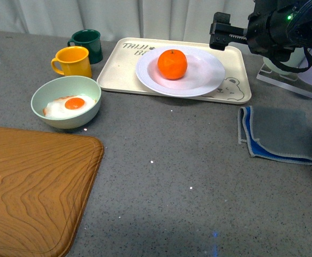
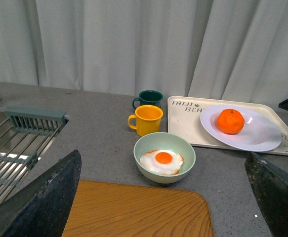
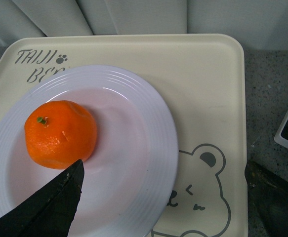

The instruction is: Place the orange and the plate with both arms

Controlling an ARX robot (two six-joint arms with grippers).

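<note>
Orange [image 1: 172,63] in plate [image 1: 209,75], just left of its centre; plate on tray [image 1: 236,59]. Bowl [image 1: 46,99] at 8 o'clock from tray holds egg [image 1: 70,106]. Right gripper [image 3: 163,197] jaws wide above plate; left gripper [image 2: 163,197] jaws wide, empty.

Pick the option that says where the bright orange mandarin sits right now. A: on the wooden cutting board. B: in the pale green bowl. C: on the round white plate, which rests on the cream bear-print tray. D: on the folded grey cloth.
C: the bright orange mandarin lies on the round white plate, and that plate rests on the cream bear-print tray; no gripper holds it.
</note>
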